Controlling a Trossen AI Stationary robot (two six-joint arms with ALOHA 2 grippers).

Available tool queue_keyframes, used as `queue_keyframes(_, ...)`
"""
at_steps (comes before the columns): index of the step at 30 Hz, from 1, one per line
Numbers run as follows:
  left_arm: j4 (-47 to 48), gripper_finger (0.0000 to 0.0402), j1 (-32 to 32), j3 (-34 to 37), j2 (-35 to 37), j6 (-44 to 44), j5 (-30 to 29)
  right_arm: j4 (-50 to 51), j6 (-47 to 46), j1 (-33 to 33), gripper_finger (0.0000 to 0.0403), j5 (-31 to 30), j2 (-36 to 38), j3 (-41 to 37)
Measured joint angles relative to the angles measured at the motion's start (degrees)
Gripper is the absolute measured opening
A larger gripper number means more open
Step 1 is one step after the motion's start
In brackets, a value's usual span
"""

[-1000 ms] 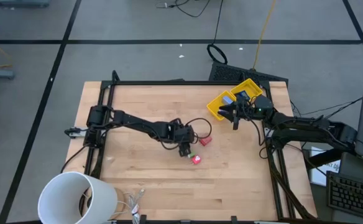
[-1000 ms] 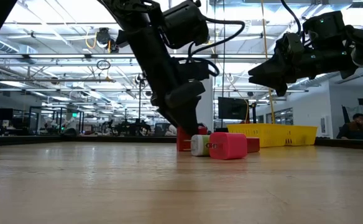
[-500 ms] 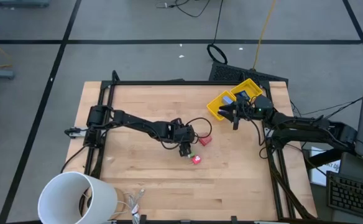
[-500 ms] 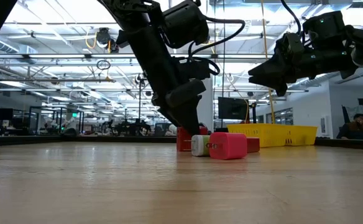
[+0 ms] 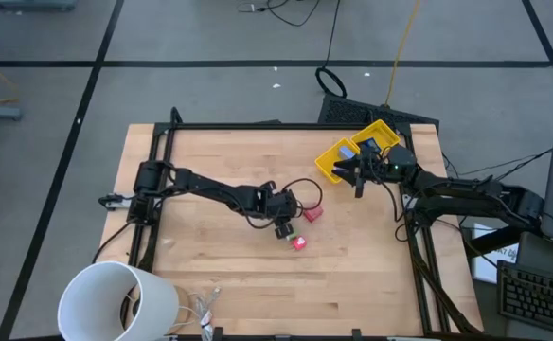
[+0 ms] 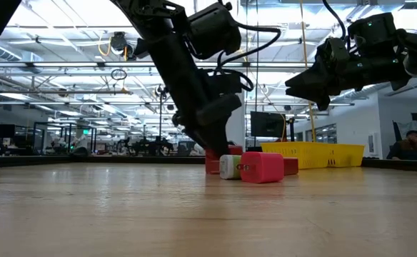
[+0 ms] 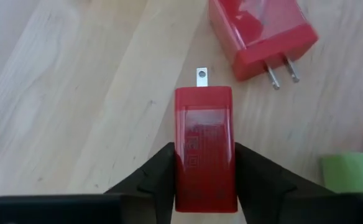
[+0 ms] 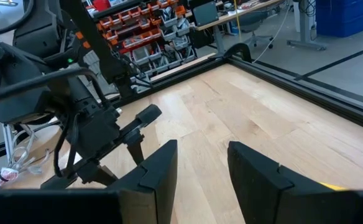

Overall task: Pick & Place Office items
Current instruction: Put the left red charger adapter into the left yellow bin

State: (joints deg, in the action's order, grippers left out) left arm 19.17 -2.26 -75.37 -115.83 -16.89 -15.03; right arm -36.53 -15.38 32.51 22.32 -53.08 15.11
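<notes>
Left gripper (image 7: 205, 177) clamps a red charger (image 7: 204, 146) low at mid-table, a second red charger (image 7: 260, 34) lying just beyond; right gripper (image 8: 201, 163) hovers open by the yellow bin (image 5: 359, 149).

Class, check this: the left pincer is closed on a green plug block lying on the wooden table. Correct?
Not quite. The left wrist view shows the left pincer closed on a red plastic plug block, not a green one; it does lie on the wooden table.

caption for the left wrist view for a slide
Left gripper clamps a red plug block on the wooden table, beside a second red block.
</notes>
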Motion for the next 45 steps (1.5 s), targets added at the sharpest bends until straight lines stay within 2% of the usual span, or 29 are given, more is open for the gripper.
queue_keyframes(4, -0.7, 0.0137, 0.0, -0.1, -1.0, 1.7, -0.3, 0.3, 0.0, 0.0, 0.013, 0.0, 0.0, 0.0)
queue_keyframes(13, -0.7, 0.0168, 0.0, 0.2, -0.5, 5.0, -0.1, 0.4, 0.0, 0.0, 0.013, 0.0, 0.0, 0.0)
queue_keyframes(16, -1.1, 0.0153, 0.0, 0.1, -0.4, 6.4, -0.3, 0.6, 0.0, 0.0, 0.013, 0.0, 0.0, 0.0)
queue_keyframes(19, -1.3, 0.0121, 0.0, 0.1, -0.4, 6.7, -0.4, 0.8, 0.0, 0.0, 0.013, 0.0, 0.0, 0.0)
queue_keyframes(26, -1.7, 0.0118, -0.2, 0.1, -0.4, 8.4, -0.5, 0.8, 0.0, 0.0, 0.013, 0.0, 0.0, 0.0)
queue_keyframes(45, -13.1, 0.0118, -5.9, 1.3, 10.3, 17.2, -0.6, 2.9, 1.1, 0.0, 0.013, 0.2, 0.0, 0.0)
